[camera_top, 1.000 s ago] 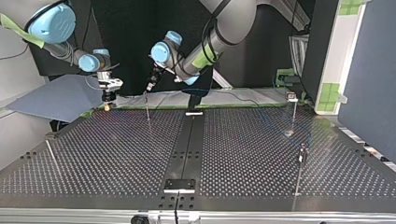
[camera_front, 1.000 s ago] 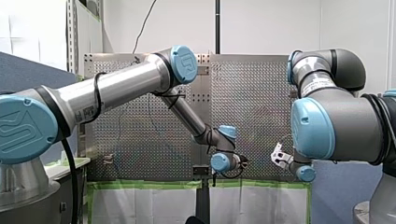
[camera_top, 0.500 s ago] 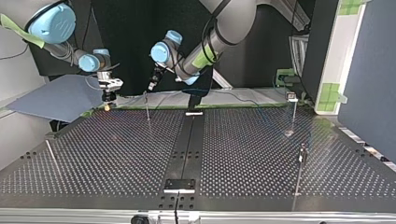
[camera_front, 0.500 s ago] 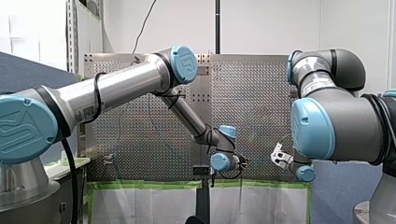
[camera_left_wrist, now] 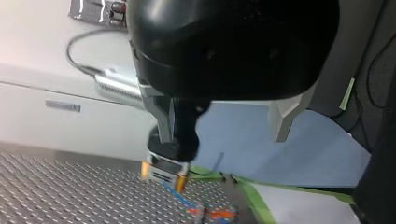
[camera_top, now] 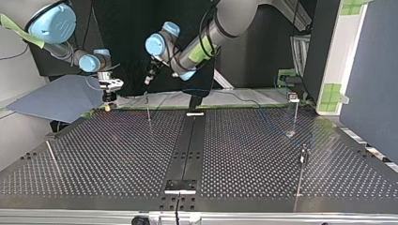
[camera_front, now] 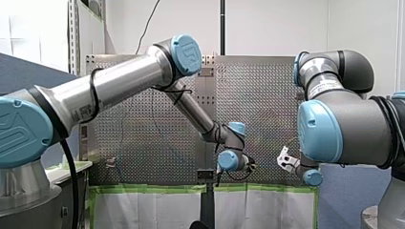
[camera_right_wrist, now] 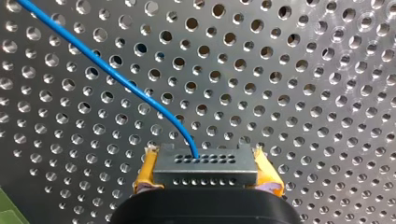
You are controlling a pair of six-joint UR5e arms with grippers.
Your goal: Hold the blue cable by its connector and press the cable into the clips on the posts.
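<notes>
Room: thin posts (camera_top: 294,117) stand well apart on perforated table (camera_top: 141,154).
My right gripper (camera_right_wrist: 205,173): clamped on connector (camera_right_wrist: 205,162) at table's far edge.
Blue cable (camera_right_wrist: 116,77): trails from connector over table.
My left gripper (camera_left_wrist: 224,121): fingers wide apart, gripping nothing.

Plain white wall (camera_left_wrist: 70,121) off to one side behind my left gripper (camera_left_wrist: 223,137). Blue-grey panel (camera_left_wrist: 317,154) sits straight past it, dark backdrop (camera_left_wrist: 379,163) on the other side.

My left arm (camera_front: 119,81), silver tubes with pale blue joint caps, stretches far forward, and its wrist is bent downward. Its black gripper (camera_left_wrist: 224,135) holds the two metal fingers (camera_left_wrist: 284,116) wide apart. My right arm (camera_front: 334,119) stays folded, and its yellow-padded gripper (camera_right_wrist: 207,161) clamps a grey connector block (camera_right_wrist: 205,171).
</notes>
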